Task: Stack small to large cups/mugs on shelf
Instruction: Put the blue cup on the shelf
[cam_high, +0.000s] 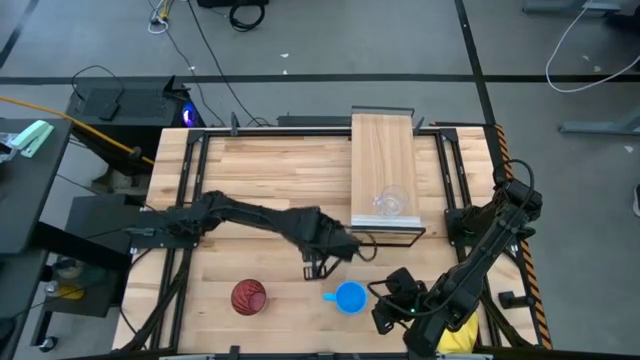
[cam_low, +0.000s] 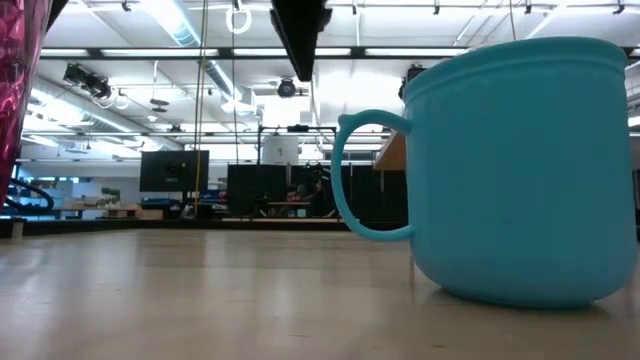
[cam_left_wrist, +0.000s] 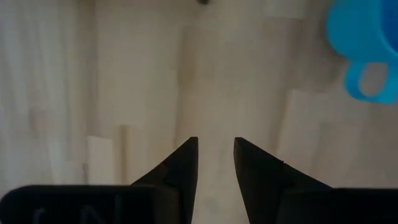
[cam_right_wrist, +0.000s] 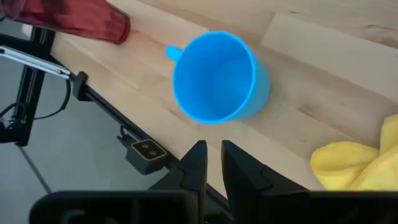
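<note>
The small clear cup (cam_high: 390, 203) stands on the near end of the light wooden shelf (cam_high: 383, 150). The blue mug (cam_high: 350, 297) stands upright on the table near its front edge, its handle (cam_right_wrist: 173, 53) toward the dark red tumbler (cam_high: 248, 297), which stands to its left. My left gripper (cam_high: 315, 268) hangs above the table just left of and beyond the mug, pointing down, open with nothing between its fingers (cam_left_wrist: 216, 149). My right gripper (cam_high: 385, 312) hovers right of the mug, slanting down, open by a narrow gap (cam_right_wrist: 213, 155), holding nothing.
A yellow cloth (cam_right_wrist: 354, 158) lies at the front right corner beside my right arm. The table's front edge (cam_right_wrist: 112, 93) runs close to the mug and tumbler. Bare tabletop (cam_high: 260, 170) stretches left of the shelf.
</note>
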